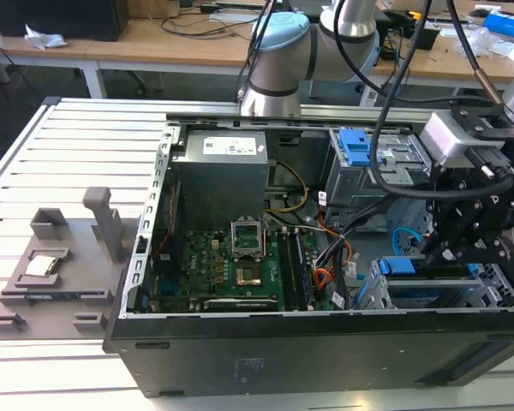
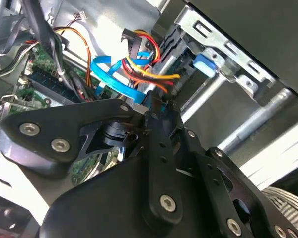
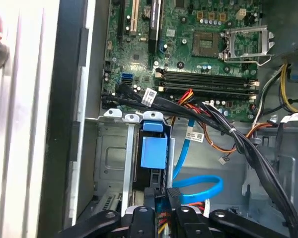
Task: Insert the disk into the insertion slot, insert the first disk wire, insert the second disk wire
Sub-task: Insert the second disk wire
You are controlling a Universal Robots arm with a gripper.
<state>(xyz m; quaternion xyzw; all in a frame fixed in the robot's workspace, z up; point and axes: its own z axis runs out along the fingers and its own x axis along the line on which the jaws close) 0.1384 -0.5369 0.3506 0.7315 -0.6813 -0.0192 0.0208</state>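
The disk sits inside the insertion slot, a silver cage at the case's front corner on the exterior view's right. Its blue carrier shows between the cage's metal rails. My gripper hangs just over the disk's rear end. In the first wrist view, my gripper is shut on the dark connector of a blue disk wire, which loops beside it. In the second wrist view, the fingertips pinch that connector, with the blue wire and a red, yellow and orange wire bundle just beyond.
A thick black cable bundle crosses above the cage. The motherboard and power supply fill the case's left half. A taller cage with a blue latch stands behind. A grey fixture lies on the slatted table at the exterior view's left.
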